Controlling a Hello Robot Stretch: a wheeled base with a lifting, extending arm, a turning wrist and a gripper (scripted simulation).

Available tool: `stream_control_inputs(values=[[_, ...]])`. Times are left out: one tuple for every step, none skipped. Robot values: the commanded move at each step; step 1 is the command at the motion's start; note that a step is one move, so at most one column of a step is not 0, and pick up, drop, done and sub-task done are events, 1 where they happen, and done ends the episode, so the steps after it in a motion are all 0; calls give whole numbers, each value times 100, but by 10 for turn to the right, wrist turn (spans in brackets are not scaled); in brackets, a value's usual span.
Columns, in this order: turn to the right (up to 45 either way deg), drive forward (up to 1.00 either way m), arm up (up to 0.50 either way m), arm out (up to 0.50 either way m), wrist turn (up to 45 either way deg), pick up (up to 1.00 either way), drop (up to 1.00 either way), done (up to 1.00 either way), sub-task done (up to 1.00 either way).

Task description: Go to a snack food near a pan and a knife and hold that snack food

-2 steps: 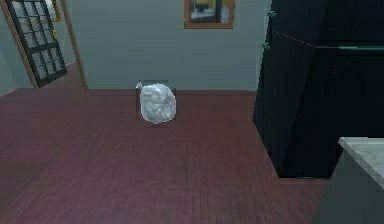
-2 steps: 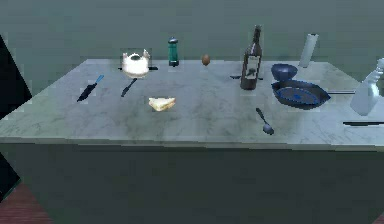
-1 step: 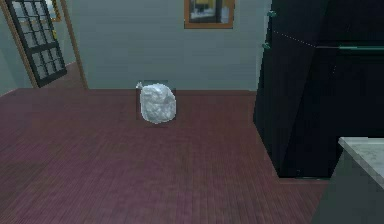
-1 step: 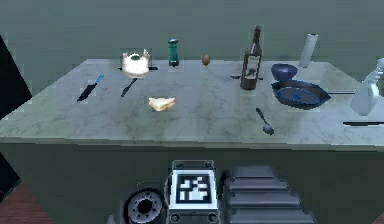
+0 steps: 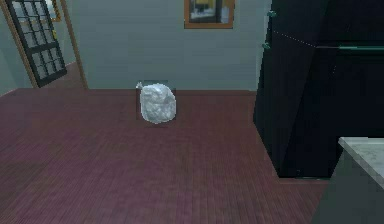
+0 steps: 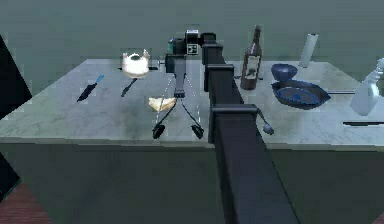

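Near the frame's centre a pale yellow wedge of snack food (image 6: 160, 103) lies on the grey stone surface (image 6: 60, 112), near the jaws, whose state I cannot tell; better to align them squarely before lifting.

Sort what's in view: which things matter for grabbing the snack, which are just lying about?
For the job: pale yellow wedge of food; dark blue round pan; dark slim knife; gripper.
Lying about: dark glass wine bottle; dark blue bowl; white crumpled bag; black fridge.
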Motion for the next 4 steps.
stream_control_inputs(values=[[0,0,0,0,450,0,0,0,0],[0,0,0,0,450,0,0,0,0],[0,0,0,0,450,0,0,0,0],[0,0,0,0,90,0,0,0,0]])
